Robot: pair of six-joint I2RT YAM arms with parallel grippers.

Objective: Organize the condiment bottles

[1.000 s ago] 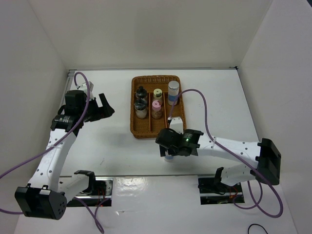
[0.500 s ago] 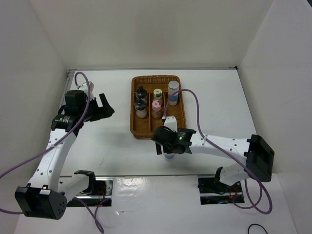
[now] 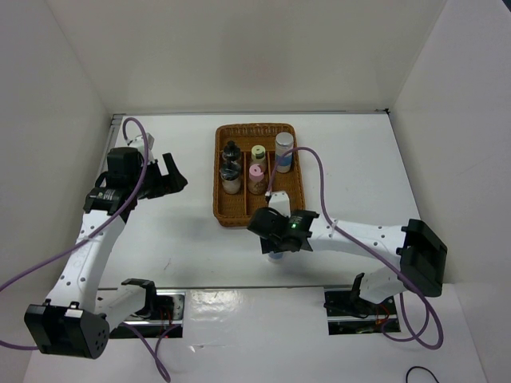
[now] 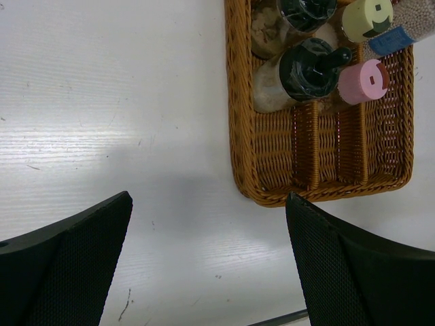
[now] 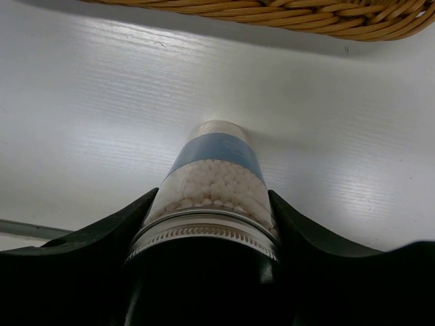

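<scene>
Overhead, a white table (image 3: 184, 239) boxed in by white walls (image 3: 239, 56) carries a wicker tray (image 3: 243, 214) holding five bottles (image 3: 256, 171). My right claw (image 3: 274, 244) sits just in front of the tray.

From my left wrist, my left claw (image 4: 209, 204) is spread wide over the tabletop beside the tray.

From my right wrist, my fingers (image 5: 81, 251) are clenched on a blue-banded bottle (image 5: 216, 163), which stands on the table near the tray's rim.

Right end effector (image 3: 274, 249) grips (left end effector (image 3: 176, 176) gapes).
</scene>
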